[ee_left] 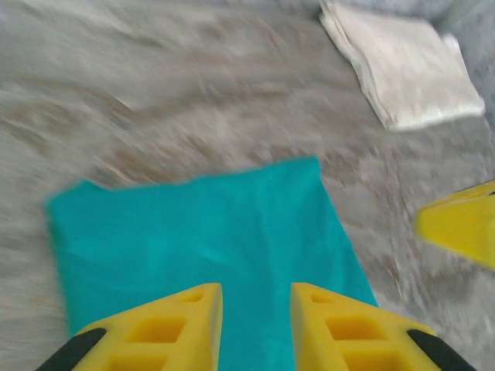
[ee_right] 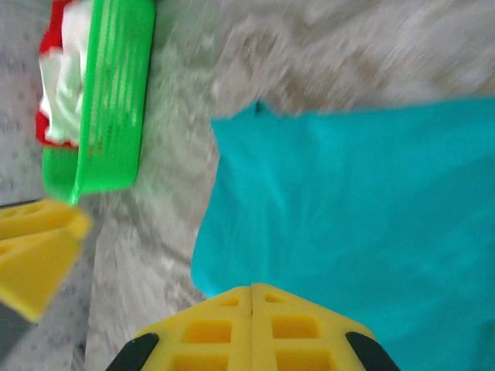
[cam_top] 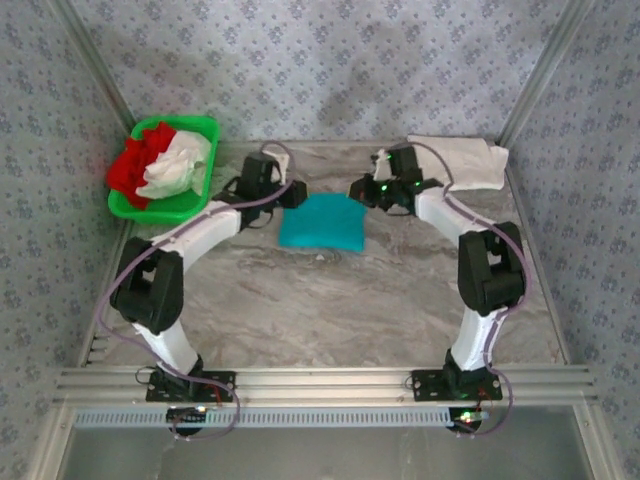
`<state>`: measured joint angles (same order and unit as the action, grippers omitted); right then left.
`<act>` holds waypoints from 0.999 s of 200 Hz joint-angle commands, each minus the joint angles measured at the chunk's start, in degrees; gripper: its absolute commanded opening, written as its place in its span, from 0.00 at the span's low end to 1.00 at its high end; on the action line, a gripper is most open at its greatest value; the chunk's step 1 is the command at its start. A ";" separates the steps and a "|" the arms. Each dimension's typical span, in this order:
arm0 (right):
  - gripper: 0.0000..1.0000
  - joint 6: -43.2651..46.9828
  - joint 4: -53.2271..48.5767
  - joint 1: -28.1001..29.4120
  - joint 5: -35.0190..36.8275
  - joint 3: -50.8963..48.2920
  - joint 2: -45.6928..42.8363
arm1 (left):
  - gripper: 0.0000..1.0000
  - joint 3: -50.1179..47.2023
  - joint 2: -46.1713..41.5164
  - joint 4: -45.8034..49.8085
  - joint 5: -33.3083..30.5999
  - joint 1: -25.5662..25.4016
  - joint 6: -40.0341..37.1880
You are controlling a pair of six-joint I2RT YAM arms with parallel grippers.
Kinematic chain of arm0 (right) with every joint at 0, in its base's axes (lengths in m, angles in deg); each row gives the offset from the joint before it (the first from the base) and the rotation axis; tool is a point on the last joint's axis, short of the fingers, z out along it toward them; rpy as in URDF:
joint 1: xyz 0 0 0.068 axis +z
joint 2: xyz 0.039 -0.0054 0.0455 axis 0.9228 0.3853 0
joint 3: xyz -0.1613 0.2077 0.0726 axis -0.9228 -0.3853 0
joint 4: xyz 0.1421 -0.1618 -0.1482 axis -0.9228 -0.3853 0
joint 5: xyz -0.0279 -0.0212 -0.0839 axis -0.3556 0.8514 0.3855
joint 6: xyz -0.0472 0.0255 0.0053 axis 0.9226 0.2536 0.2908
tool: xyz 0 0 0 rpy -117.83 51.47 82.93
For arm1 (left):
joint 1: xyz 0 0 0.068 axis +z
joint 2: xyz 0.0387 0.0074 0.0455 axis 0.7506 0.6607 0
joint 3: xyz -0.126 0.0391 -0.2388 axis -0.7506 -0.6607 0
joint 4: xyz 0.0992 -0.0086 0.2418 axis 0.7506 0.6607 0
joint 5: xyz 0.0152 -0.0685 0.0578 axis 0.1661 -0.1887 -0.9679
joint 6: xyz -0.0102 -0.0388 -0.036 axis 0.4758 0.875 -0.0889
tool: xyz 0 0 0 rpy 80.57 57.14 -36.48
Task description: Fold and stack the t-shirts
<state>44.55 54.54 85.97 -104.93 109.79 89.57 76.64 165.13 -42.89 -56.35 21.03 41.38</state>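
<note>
Folded teal t-shirt lies flat; left gripper hovers over its left edge, fingers slightly parted, empty; right gripper over its right edge, fingers closed, empty; folded white t-shirt lies behind-right of it.

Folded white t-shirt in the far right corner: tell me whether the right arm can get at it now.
Probably yes. The folded white t-shirt lies uncovered just beside the right arm. The right gripper, shut above the teal t-shirt, would have to swing back and open first.
</note>
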 commanded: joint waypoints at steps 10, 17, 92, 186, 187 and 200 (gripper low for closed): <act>0.00 -1.52 6.56 1.46 -1.14 -2.77 5.99 | 0.29 -4.42 8.25 -7.71 2.68 1.43 4.04; 0.00 -2.89 7.66 1.33 -1.17 -3.02 7.40 | 0.28 -4.20 9.80 -8.06 2.65 1.42 4.44; 0.09 -2.90 6.31 -0.25 0.52 -3.60 10.20 | 0.28 -6.69 14.04 -9.81 -0.40 2.06 6.66; 0.60 -6.39 2.36 -6.48 0.32 -7.15 6.99 | 0.28 -7.30 12.84 -9.04 -1.15 1.86 7.16; 0.60 -6.33 2.38 -6.49 0.33 -7.12 7.06 | 0.28 -7.30 12.79 -9.01 -1.15 1.86 7.17; 0.59 -6.15 2.51 -6.42 -1.08 -6.55 8.18 | 0.28 -7.51 12.77 -9.36 -1.19 1.82 7.27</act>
<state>38.28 58.91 79.04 -104.99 103.00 95.69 70.37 179.05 -54.16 -56.00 22.78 48.07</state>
